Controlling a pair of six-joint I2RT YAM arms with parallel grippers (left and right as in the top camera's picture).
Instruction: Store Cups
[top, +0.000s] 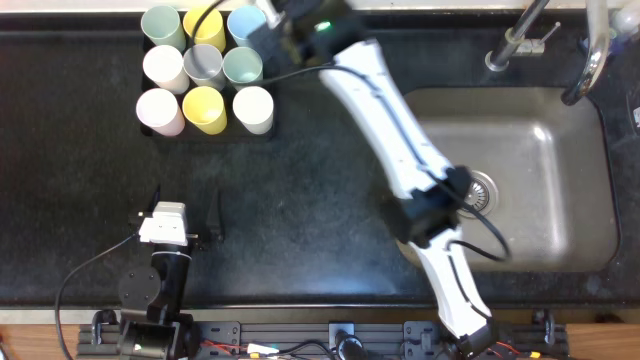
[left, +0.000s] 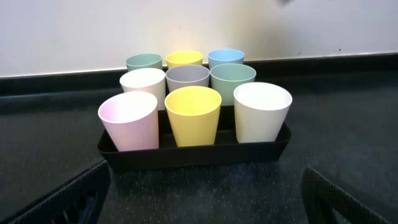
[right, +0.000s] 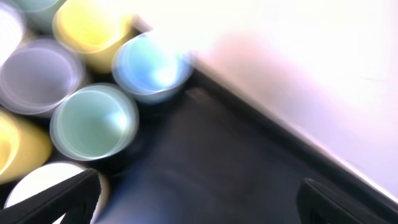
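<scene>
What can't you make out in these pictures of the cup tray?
Top view: part of the blue cup lies under the right gripper.
Left wrist view: the front yellow cup hides the grey cup below its rim; the tray wall hides the front cups' bases.
Right wrist view: blur smears the cups' rims and any detail inside them.
Top view: the tap is cut off by the top edge.

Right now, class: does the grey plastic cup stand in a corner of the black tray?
No: the grey plastic cup sits central in the black tray, ringed by other cups.
</scene>
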